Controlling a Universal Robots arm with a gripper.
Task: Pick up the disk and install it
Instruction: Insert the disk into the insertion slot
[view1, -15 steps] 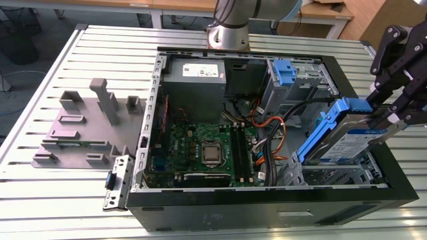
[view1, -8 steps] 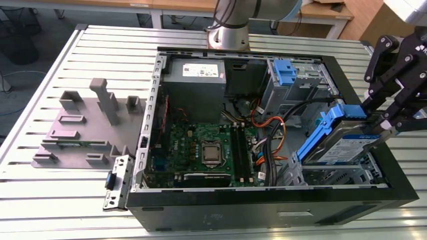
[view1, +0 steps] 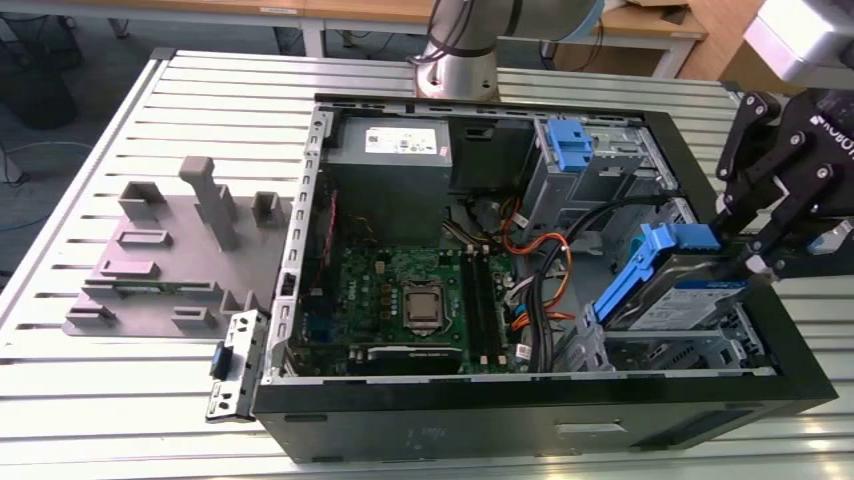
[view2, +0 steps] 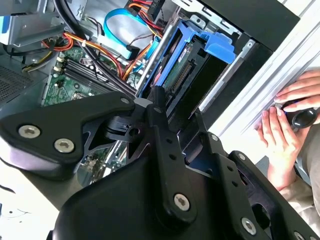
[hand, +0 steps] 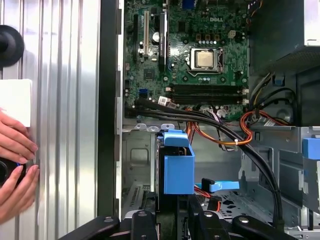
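The disk (view1: 674, 290), silver with a blue-and-white label and blue side rails, hangs tilted over the lower drive bay (view1: 681, 352) at the front corner of the open computer case (view1: 534, 425), on the exterior view's right. Its raised end points away from the cables. My gripper (view1: 758, 262) is shut on the disk's outer end, just outside the case wall. In the first wrist view the blue rail of the disk (hand: 177, 167) stands up between my fingers, with the gripper (hand: 172, 222) below it. In the second wrist view the disk (view2: 182, 67) shows its connector edge beyond the gripper (view2: 177, 112).
Inside the case lie the motherboard (view1: 400, 290), a grey power supply box (view1: 394, 150), cable bundles (view1: 534, 250) and a second blue-railed bay (view1: 570, 145). A grey slotted tray (view1: 174, 250) sits on the table at the exterior view's left. A person's hands (hand: 15, 165) rest beside the case.
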